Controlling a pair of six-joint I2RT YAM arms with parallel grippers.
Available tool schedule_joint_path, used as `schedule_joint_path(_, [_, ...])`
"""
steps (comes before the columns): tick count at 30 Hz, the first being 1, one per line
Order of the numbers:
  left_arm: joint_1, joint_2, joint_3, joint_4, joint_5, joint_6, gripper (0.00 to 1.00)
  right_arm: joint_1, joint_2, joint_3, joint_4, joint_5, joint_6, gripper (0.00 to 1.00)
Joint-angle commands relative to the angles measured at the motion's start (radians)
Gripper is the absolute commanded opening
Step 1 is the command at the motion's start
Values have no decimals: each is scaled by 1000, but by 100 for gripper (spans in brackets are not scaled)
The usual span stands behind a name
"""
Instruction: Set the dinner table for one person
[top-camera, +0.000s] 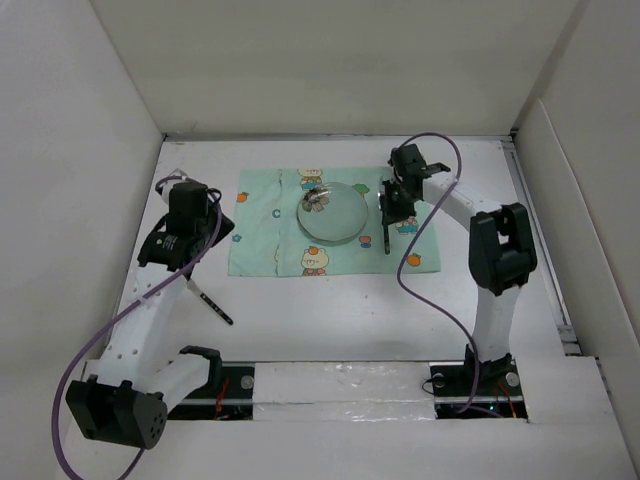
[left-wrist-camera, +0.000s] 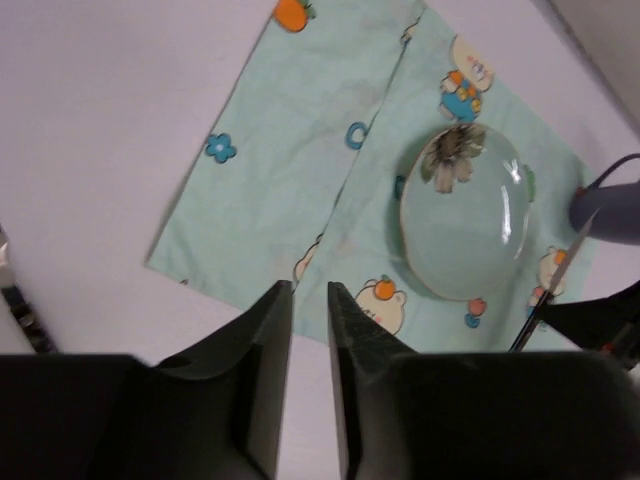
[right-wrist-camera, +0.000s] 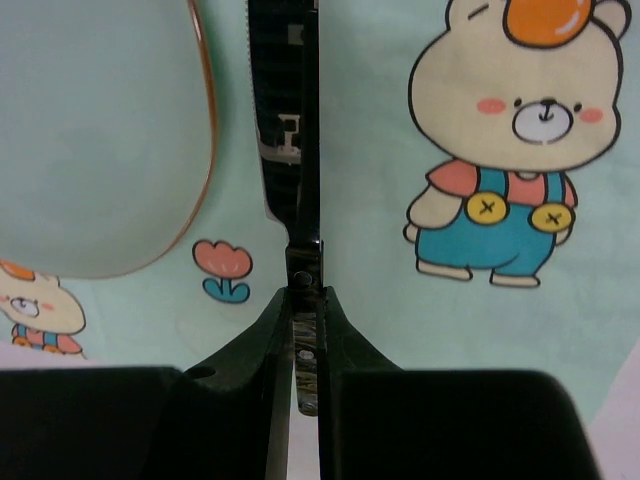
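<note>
The dinner table (top-camera: 330, 310) is a plain white top carrying a mint-green cartoon mat (top-camera: 265, 235). A clear glass plate (top-camera: 335, 215) with a flower motif rests on the mat's middle. My right gripper (top-camera: 392, 212) is just right of the plate, shut on the dark handle of a knife (top-camera: 386, 240). The knife's serrated blade (right-wrist-camera: 285, 100) runs beside the plate (right-wrist-camera: 100, 130), low over the mat (right-wrist-camera: 400, 150). My left gripper (top-camera: 210, 232) hovers by the mat's left edge; its fingers (left-wrist-camera: 270, 330) stand a narrow slit apart, holding nothing. A dark-handled utensil (top-camera: 213, 303) lies on the table.
White panels (top-camera: 90, 150) wall the table on the left, back and right. A purple cable (top-camera: 410, 270) loops from the right arm over the table's near right part. Another cable trails along the left arm (top-camera: 140, 330).
</note>
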Motion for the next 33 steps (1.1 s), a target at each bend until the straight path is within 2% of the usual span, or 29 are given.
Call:
schedule_joint_path(1, [8,-6,-17,-112,3,-17,22,1,61,108,28,-9,0,0])
schedule_joint_path(6, [8,-15,-56,-180,-52,-64,42,1,111,109,53,-8,20,0])
schedule_joint_path(7, [30,-18,-66,-190,-39,-65,54,1,127,120,48,-2,30,0])
schedule_joint_path(8, [42,-16,-72,-197,-29,-62,57,1,138,129,40,-2,30,2])
schedule_joint_path(10, [79,4,-90,-230,-8,-46,58,1,163,152,13,6,32,8])
schedule_joint_path(13, [108,34,-107,-264,-18,-49,56,1,164,154,19,18,47,25])
schedule_joint_path(15, [133,57,-116,-282,-22,-58,54,1,108,104,62,24,79,46])
schedule_joint_path(16, [143,65,-121,-286,-22,-64,52,1,83,103,72,25,80,46])
schedule_joint_path(17, [152,74,-125,-290,-19,-72,50,1,59,93,77,18,90,53])
schedule_joint_path(18, [162,82,-138,-296,-20,-81,48,1,5,76,85,14,95,56])
schedule_joint_path(21, [197,125,-162,-304,-17,-98,41,31,-98,7,111,21,112,59])
schedule_joint_path(22, [238,137,-167,-309,-18,-97,38,42,-185,-18,134,32,119,60])
schedule_joint_path(24, [275,155,-188,-319,-34,-103,36,80,-280,-67,161,70,133,60])
schedule_joint_path(25, [306,175,-196,-327,-40,-104,35,100,-379,-109,180,92,136,60])
schedule_joint_path(26, [324,183,-207,-324,-29,-101,36,128,-429,-128,189,139,133,58])
schedule_joint_path(27, [349,206,-222,-333,-28,-103,39,218,-569,-204,241,152,138,55])
schedule_joint_path(29, [349,212,-215,-341,-37,-118,40,258,-613,-229,263,135,144,54])
schedule_joint_path(30, [349,218,-213,-339,-51,-123,44,271,-647,-272,272,124,158,54])
schedule_joint_path(31, [349,224,-211,-338,-63,-127,47,281,-706,-291,280,39,164,54])
schedule_joint_path(33, [349,267,-210,-332,-83,-132,52,295,-747,-324,272,5,167,54])
